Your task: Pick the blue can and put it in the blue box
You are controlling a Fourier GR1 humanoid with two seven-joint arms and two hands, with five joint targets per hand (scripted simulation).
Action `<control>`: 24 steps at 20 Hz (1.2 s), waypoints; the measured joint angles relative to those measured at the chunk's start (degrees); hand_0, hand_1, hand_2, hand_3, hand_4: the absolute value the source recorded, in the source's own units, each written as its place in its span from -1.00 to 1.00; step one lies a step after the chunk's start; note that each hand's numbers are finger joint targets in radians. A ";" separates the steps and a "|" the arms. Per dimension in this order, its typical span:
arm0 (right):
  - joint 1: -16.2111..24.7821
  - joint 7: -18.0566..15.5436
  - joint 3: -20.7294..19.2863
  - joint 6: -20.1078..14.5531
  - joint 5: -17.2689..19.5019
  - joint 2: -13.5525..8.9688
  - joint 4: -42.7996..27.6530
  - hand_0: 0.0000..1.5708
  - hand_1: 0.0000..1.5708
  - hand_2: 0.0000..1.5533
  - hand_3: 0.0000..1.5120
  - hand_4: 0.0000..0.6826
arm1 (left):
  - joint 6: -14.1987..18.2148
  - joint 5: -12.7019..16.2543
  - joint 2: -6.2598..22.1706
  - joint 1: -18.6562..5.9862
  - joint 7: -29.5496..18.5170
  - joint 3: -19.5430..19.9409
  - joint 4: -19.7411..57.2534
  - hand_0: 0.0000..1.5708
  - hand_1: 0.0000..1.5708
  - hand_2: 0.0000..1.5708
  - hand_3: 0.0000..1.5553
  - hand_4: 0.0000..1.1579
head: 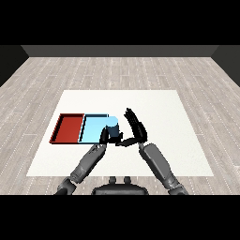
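The blue can [112, 126] stands upright at the near right corner of the light blue tray [93, 127]. My right hand [135, 126] is open just right of the can. Its fingers point up and away, and its thumb reaches left toward the can's foot. My left hand [105, 137] sits low against the can's near left side, partly over the tray's near rim. Its shape is too compact to read. I cannot tell whether the can rests on the tray floor or is held just above it.
The red tray [68, 127] lies directly left of the light blue one, sharing a wall with it. The white table [178, 140] stretches to the right and behind the trays. Both forearms come in from the near edge.
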 measured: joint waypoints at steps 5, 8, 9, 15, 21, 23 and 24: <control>5.91 1.22 -2.66 0.28 0.21 -2.23 -8.35 -1.00 -1.00 -1.00 -1.00 -1.00 | -1.46 -1.74 0.53 -0.10 -0.74 2.67 2.04 1.00 1.00 1.00 0.92 0.95; 9.41 1.16 -5.45 0.78 -1.45 -3.42 -12.97 -1.00 -1.00 -1.00 -1.00 -1.00 | -1.69 -2.66 1.15 -0.59 0.02 3.74 2.52 1.00 1.00 1.00 0.92 0.95; 10.90 0.67 -6.31 1.03 -1.79 -3.89 -14.27 -1.00 -1.00 -1.00 -1.00 -1.00 | -1.78 -3.05 1.56 -0.70 0.29 4.06 2.76 1.00 1.00 1.00 0.92 0.96; 17.58 -1.55 -12.85 4.05 -4.41 -7.50 -18.63 -1.00 -1.00 -1.00 -1.00 -1.00 | -2.36 -3.95 5.73 -1.04 1.84 7.84 4.69 1.00 1.00 1.00 0.92 0.96; 19.95 -1.41 -15.86 4.38 -4.89 -8.46 -19.30 -1.00 -1.00 -1.00 -1.00 -1.00 | -4.23 -2.57 11.57 -3.95 6.16 13.97 12.00 1.00 1.00 1.00 0.93 0.88; 19.44 -1.40 -16.66 4.39 -4.86 -8.44 -18.47 -1.00 -1.00 -1.00 -1.00 -1.00 | -5.01 -2.39 12.85 -6.10 6.92 15.86 16.79 1.00 1.00 1.00 0.95 0.84; 18.93 -0.42 -17.10 4.03 -4.98 -8.69 -19.11 -1.00 -1.00 -1.00 -1.00 -1.00 | -4.99 -2.53 13.26 -7.44 7.43 16.60 19.21 1.00 1.00 1.00 0.94 0.83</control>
